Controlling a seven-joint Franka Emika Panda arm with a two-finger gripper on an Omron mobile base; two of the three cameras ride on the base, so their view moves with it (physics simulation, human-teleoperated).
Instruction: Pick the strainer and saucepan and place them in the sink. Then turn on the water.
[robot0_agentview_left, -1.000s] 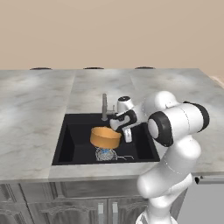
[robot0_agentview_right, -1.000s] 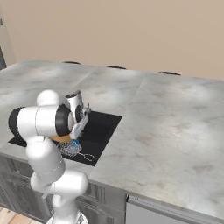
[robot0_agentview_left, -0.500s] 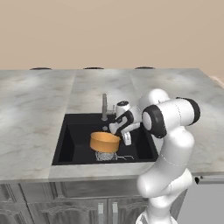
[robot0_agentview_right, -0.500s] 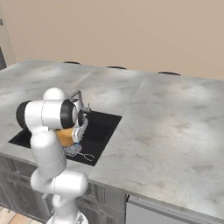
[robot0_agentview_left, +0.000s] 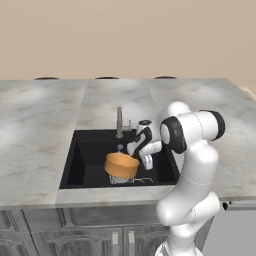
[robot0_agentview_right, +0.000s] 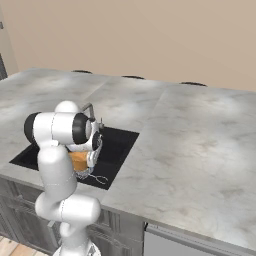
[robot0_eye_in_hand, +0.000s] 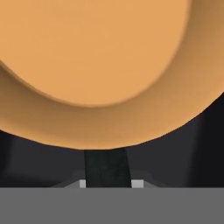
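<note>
The orange saucepan (robot0_agentview_left: 121, 165) (robot0_agentview_right: 79, 160) hangs low inside the black sink (robot0_agentview_left: 90, 155) (robot0_agentview_right: 118, 145), right over the silvery mesh strainer (robot0_agentview_left: 123, 179) (robot0_agentview_right: 86, 173). I cannot tell whether the two touch. The strainer's thin wire handle pokes out to the right along the basin floor. My gripper (robot0_agentview_left: 139, 158) (robot0_agentview_right: 92, 157) (robot0_eye_in_hand: 107, 180) is shut on the saucepan's dark handle (robot0_eye_in_hand: 107, 168). In the hand view the saucepan (robot0_eye_in_hand: 96, 57) looms close above that handle, with the dark basin behind it.
The faucet (robot0_agentview_left: 119, 122) (robot0_agentview_right: 89, 108) stands at the sink's back rim, just behind the hand. A small blue object (robot0_agentview_left: 119, 148) sits in the basin near the faucet's foot. Grey marble countertop (robot0_agentview_left: 45, 115) (robot0_agentview_right: 200, 140) surrounds the sink.
The hand has carried the saucepan a little lower into the sink, closer onto the strainer. The strainer has stayed put.
</note>
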